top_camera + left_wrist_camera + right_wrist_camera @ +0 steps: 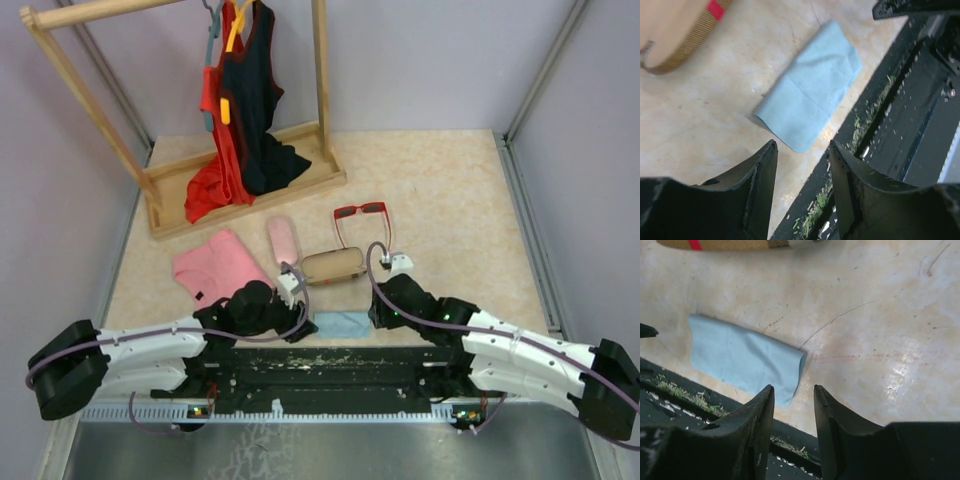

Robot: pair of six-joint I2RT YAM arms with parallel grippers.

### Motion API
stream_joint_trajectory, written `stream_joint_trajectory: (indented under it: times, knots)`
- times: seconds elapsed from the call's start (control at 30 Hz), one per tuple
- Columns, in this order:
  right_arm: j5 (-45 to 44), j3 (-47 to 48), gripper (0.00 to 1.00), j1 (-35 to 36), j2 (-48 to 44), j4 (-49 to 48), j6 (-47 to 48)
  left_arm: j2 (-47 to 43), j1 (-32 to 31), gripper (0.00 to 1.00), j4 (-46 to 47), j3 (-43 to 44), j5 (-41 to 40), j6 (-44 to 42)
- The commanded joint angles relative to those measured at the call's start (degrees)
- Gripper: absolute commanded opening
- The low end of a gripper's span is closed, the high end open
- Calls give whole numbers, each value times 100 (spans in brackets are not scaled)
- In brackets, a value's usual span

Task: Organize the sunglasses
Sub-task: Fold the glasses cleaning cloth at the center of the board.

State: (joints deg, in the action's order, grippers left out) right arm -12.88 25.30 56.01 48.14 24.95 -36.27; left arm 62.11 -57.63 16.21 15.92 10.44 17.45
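Observation:
The red-framed sunglasses (360, 212) lie unfolded on the table's middle, beyond the brown case. The orange-yellow pair is out of view. My left gripper (300, 325) hovers open and empty at the near table edge, left of a light blue cloth (341, 323). The left wrist view shows its fingertips (771, 150) apart just short of that cloth (810, 90). My right gripper (377, 318) is open and empty at the cloth's right end. The right wrist view shows its fingertips (769, 392) apart over the cloth's corner (742, 357).
A brown red-striped oval case (332, 265) lies open behind the grippers, a pink case (283, 240) to its left, a folded pink cloth (220, 263) further left. A wooden clothes rack (245, 185) with red and black tops stands at the back left. The black base rail (330, 365) runs along the near edge.

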Motion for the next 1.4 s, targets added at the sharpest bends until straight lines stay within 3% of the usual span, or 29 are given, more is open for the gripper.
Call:
stream_joint_trajectory:
  times: [0.0, 0.2, 0.3, 0.8, 1.37]
  knots:
    - [-729, 214, 39, 7, -37, -162, -543, -453, -16, 54, -419, 11, -1164, 603]
    - [-862, 292, 54, -1, 493, -544, -420, 107, -12, 56, -660, 549, -1782, 1223]
    - [-658, 382, 55, 0, 835, -719, -323, 561, -19, 56, -672, 817, -1796, 1379]
    - [-610, 413, 47, -94, 1433, -885, -1060, 1159, -192, 52, -725, 958, -2266, 2373]
    - [-61, 358, 40, -163, 1912, -1220, -1181, 1438, -419, 53, -584, 970, -2322, 2635]
